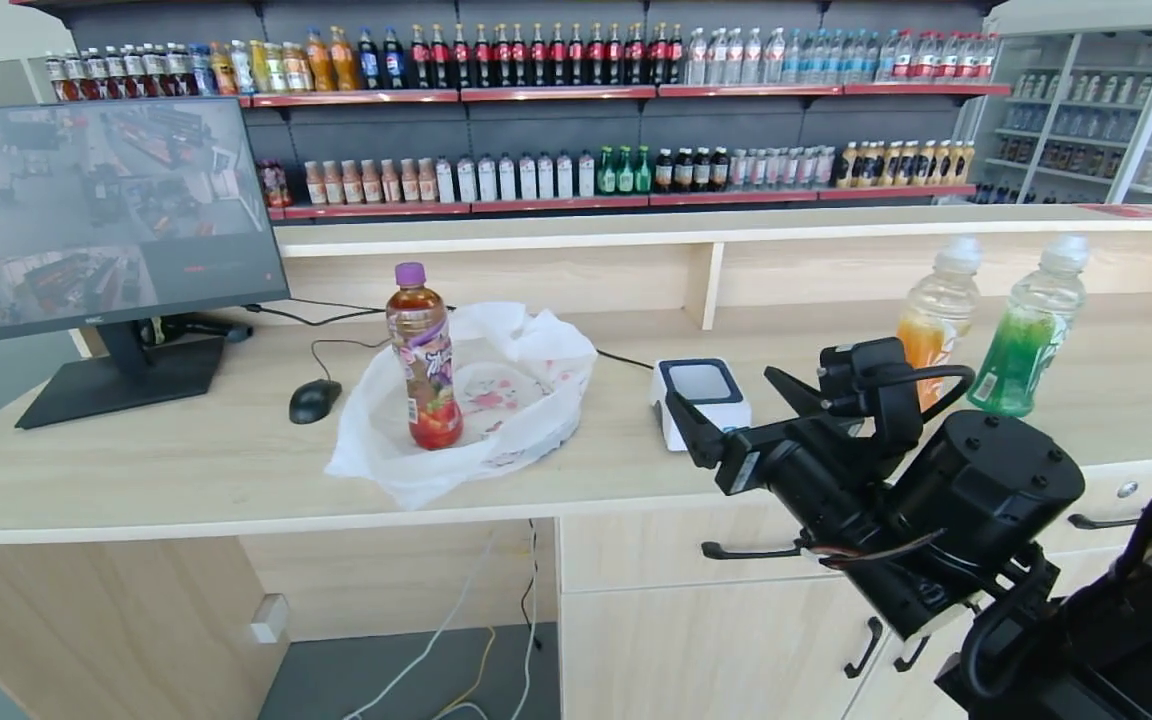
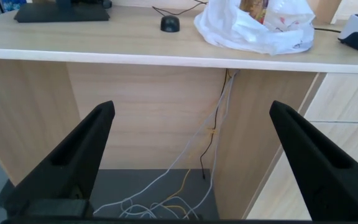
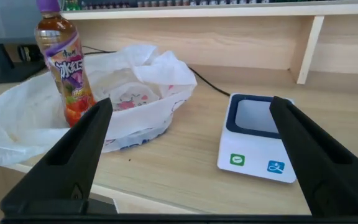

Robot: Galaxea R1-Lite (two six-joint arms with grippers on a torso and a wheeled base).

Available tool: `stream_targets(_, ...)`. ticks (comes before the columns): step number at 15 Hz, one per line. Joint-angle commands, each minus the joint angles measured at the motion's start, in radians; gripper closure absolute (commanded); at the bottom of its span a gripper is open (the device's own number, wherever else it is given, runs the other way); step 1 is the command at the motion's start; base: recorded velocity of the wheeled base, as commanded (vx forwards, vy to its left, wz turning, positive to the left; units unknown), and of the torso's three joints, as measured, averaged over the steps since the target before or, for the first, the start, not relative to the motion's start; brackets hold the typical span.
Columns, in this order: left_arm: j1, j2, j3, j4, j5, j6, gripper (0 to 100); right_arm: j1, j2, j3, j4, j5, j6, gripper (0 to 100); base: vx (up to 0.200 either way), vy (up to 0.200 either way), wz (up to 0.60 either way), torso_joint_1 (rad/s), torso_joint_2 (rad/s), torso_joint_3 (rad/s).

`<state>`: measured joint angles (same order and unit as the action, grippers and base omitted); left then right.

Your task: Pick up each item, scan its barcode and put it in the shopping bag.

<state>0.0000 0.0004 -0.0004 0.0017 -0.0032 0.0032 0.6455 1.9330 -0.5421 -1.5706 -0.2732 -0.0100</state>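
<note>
Facing the counter [image 2: 135,53] front from above its edge, the left gripper [image 2: 191,109] was seen with jaws spread wide and nothing held. At lower right of the head frame, the right gripper [image 1: 736,405] was likewise wide open and empty, and the scanner [image 1: 704,385] was partly hidden behind it. At centre, the tea bottle [image 1: 423,355] was stood upright inside the shopping bag [image 1: 526,390]. At right, the orange bottle [image 1: 936,300] was partly covered by the arm, beside the green bottle [image 1: 1028,335].
</note>
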Motion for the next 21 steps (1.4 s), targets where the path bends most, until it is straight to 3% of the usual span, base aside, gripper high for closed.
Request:
stream_targets(1,0.0,0.0,-0.001,0.0,0.0,0.0,0,0.0,0.008,0.002,0.0,0.0,-0.001,0,0.0,-0.2,0.0,0.007,0.0,-0.002)
stream_targets(15,0.0,0.0,-0.001,0.001,0.002,-0.002,0,0.013,0.05,0.005,0.0,-0.001,0.012,0,0.0,-0.2,0.0,0.003,0.0,0.002)
stream_targets(21,0.002,0.0,-0.001,0.0,0.002,-0.003,0,0.013,0.057,0.005,0.0,-0.001,0.008,0,0.0,0.0,0.0,0.0,0.0,0.0)
